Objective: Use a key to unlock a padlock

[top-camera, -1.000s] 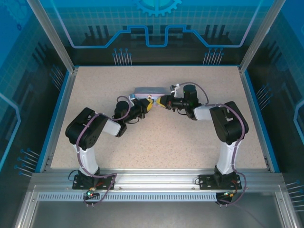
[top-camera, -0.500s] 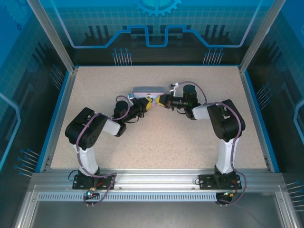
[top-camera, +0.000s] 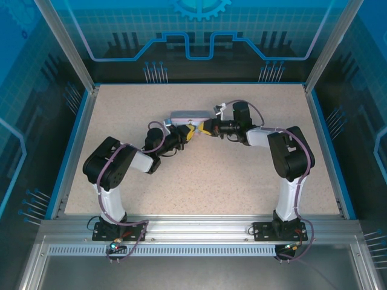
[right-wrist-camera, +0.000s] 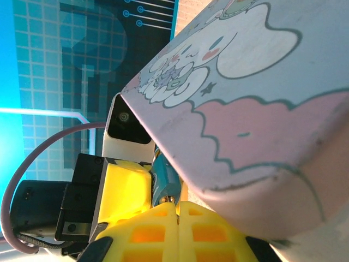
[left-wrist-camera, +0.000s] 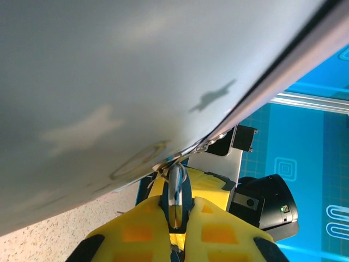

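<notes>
**Ana:** From above, what had changed since a second before?

**Ben:** Not much. The right gripper [top-camera: 204, 128] had kept its tips in place, its forearm swinging a little toward the far side. The left gripper [top-camera: 191, 132] had kept its pose. Their yellow tips sat close together, just on the near side of the tin [top-camera: 187, 115], a flat, pale rectangle that had hardly shifted on the speckled, grainy beige table [top-camera: 199, 181].

**Ana:** And the left wrist camera?

**Ben:** The left fingers were blocky yellow plastic with square waffle recesses, and they were pressed together on the padlock [left-wrist-camera: 175, 191]. It showed as a slim, shiny silver loop standing up between the pads. Its upper end met the tin's edge right above the fingertips, and the tin's smooth, shiny grey side wall spread over them.

**Ana:** The right wrist camera?

**Ben:** It showed the same yellow waffle fingers, closed tip to tip with no gap. Just beyond those tips lay the padlock body, a small barrel of dark bluish metal with a brassy end touching them. It was tucked under the tin's rounded corner, which is glossy and printed with a white cartoon dog and pink cloud shapes.

**Ana:** And the key?

**Ben:** I could not tell whether it was pinched between those pads, as the spot was too tight.
</notes>
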